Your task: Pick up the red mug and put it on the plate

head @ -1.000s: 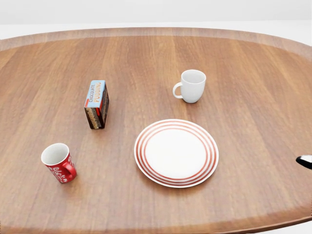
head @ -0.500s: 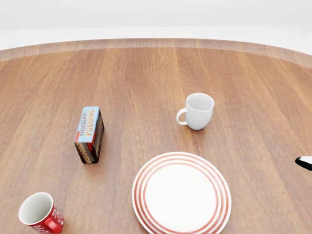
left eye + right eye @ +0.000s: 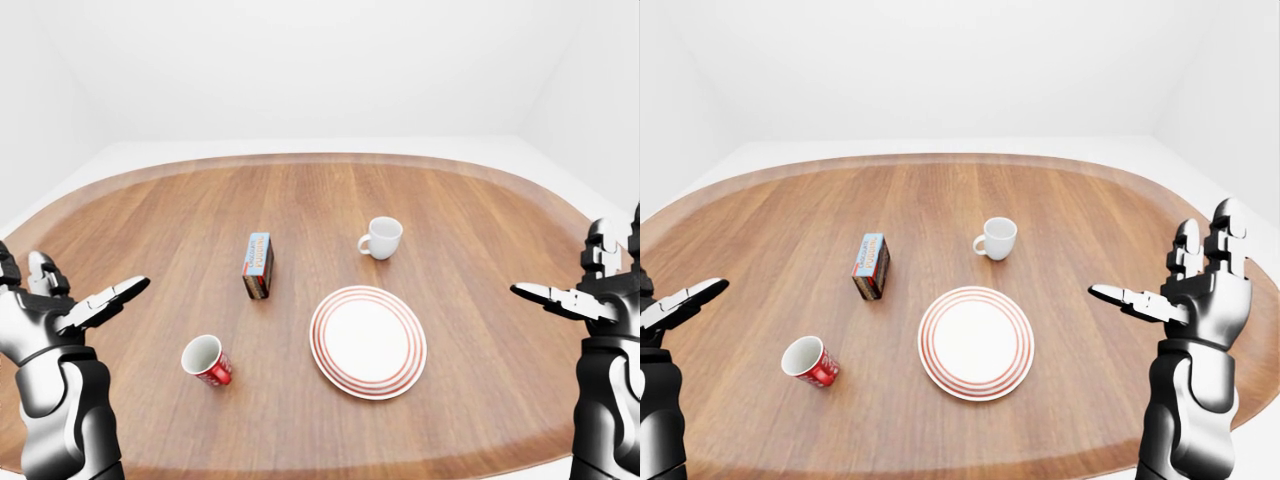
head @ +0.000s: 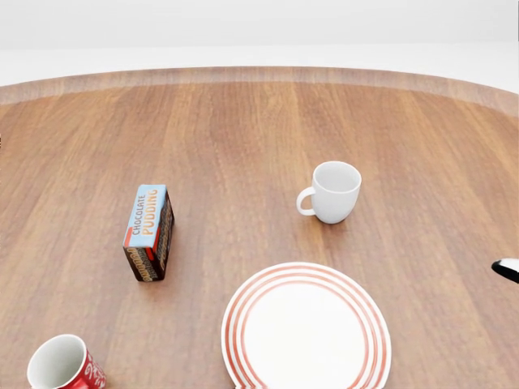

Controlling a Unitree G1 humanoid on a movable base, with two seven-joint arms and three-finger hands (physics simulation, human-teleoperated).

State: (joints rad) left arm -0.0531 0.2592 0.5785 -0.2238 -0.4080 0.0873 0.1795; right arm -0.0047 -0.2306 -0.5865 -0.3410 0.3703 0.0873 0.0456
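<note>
red mug [image 3: 205, 359] upright on the worktop [image 3: 480, 260], left of the bare plate [image 3: 368, 341]; left hand [image 3: 70, 305] and right hand [image 3: 1185, 290] spread apart, nothing grasped yet.

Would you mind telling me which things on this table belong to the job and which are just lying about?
For the job: red mug, plate.
Just lying about: white mug, pudding box.

The red mug [image 3: 207, 360] stands upright on the surface, well left of the empty red-ringed white plate [image 3: 368, 341].
</note>
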